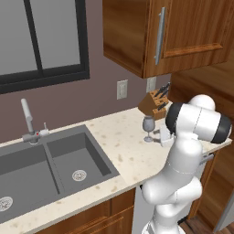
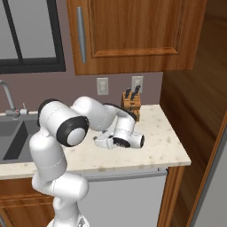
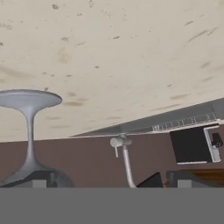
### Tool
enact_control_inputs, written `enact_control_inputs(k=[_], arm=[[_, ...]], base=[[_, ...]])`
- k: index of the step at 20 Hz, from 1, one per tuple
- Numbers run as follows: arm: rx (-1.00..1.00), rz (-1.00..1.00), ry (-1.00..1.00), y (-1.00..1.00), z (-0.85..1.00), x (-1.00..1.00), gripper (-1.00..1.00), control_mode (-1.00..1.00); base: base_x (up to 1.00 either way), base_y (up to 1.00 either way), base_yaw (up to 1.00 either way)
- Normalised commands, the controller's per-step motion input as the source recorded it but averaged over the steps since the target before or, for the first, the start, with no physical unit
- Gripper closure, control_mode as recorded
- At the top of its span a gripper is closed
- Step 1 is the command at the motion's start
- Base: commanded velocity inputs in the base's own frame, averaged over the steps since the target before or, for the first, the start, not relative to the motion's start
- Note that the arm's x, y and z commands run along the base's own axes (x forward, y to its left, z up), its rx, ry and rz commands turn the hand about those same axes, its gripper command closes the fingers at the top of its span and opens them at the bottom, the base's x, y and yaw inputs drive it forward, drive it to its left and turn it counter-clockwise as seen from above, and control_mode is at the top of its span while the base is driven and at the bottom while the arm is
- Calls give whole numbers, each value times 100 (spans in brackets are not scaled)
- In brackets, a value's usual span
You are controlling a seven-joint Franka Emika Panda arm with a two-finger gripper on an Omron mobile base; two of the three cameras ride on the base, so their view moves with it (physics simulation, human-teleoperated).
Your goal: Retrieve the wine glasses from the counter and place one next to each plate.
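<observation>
Your gripper (image 3: 109,180) is spread wide and grasps nothing, held low and level over the counter (image 1: 123,137). 1 wine glass (image 1: 148,128) stands upright just beside it, on the counter's right part, near the knife block (image 1: 154,103). The double sink (image 1: 50,164) and tap (image 1: 28,119) lie left.

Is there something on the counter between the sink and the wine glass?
No. In the left base view, bare speckled counter lies between the sink and the wine glass.
</observation>
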Motion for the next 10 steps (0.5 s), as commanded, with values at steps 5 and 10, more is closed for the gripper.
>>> enact_control_inputs(k=[5,10], arm=[[0,-6,0,-17,-19,-11,-100,-100],[0,-9,0,-15,-8,0,-100,-100]], base=[[0,0,0],[0,0,0]])
